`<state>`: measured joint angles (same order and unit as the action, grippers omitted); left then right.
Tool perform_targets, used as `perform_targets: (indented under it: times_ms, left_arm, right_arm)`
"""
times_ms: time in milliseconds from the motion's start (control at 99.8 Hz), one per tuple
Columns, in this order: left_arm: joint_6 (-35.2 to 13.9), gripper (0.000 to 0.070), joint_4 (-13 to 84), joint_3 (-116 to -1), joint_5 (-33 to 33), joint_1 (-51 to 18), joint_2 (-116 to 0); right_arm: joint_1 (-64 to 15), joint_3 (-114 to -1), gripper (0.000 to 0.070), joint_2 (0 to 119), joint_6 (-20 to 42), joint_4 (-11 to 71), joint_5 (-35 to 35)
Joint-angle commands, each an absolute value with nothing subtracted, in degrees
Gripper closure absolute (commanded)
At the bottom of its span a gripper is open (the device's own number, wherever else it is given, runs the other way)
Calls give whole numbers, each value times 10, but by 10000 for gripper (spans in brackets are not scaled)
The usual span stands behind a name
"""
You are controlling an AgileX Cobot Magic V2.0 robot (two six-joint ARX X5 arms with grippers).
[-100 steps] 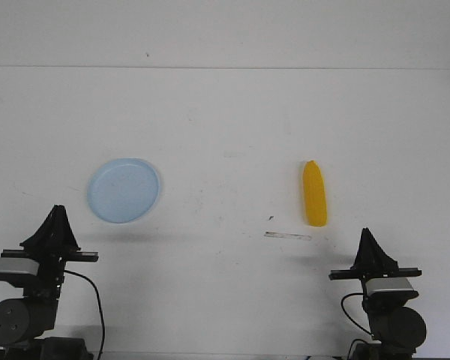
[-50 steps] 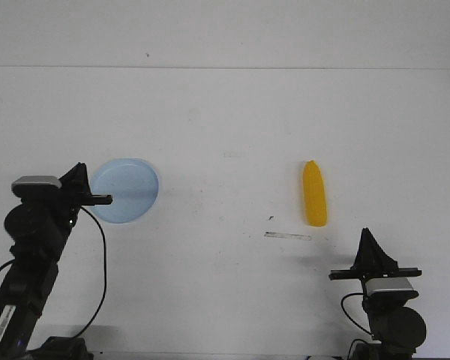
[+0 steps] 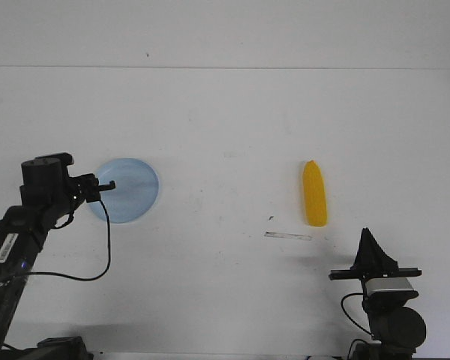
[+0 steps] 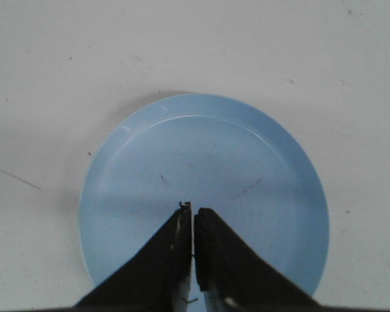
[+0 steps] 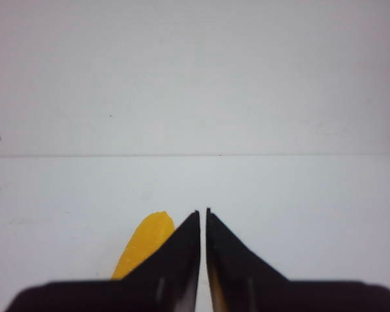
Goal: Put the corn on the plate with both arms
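White table (image 3: pixel 225 135), pale wall (image 3: pixel 225 30) behind its far edge, thin grey strip (image 3: pixel 288 236) lying flat near the front right (can't tell what it is), small dark speck (image 3: pixel 270 217) just beside it

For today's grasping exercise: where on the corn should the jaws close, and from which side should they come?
Grip the corn at its middle, coming from above with the jaws across its width. It lies flat on the table, long axis running away from the robot, the far end tapered.

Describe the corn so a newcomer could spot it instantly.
On the white table, look right of centre, ahead of the right gripper. The corn lies there alone, pointing away from the robot: the only bright yellow thing, unlike the round blue plate far left.
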<state>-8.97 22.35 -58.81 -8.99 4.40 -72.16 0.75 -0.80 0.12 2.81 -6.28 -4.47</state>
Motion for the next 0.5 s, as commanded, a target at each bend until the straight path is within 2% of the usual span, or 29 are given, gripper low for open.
perform_targets:
  times_ms: [0,50,200,361,411,491]
  left_arm:
    - [-165,698,251,-616,-121,66,-748]
    - [-180,699,271,-629,-155,85,-766]
    - [-181,699,300,-641,-258,144,-811]
    - [-181,695,317,-641,-279,201,-848]
    - [-181,665,319,-641,-279,212,-855]
    - [-181,548,319,-640,-279,225,-866]
  right_arm:
    - [7,-7,685,1,25,-68,-45]
    - [7,-7,686,1,25,-68,-45]
    - [7,-7,685,1,25,-68,-45]
    - [7,-7,685,1,25,-68,-45]
    - [7,-7,685,1,25,-68,-45]
    - [7,-7,685,1,25,-68,-45]
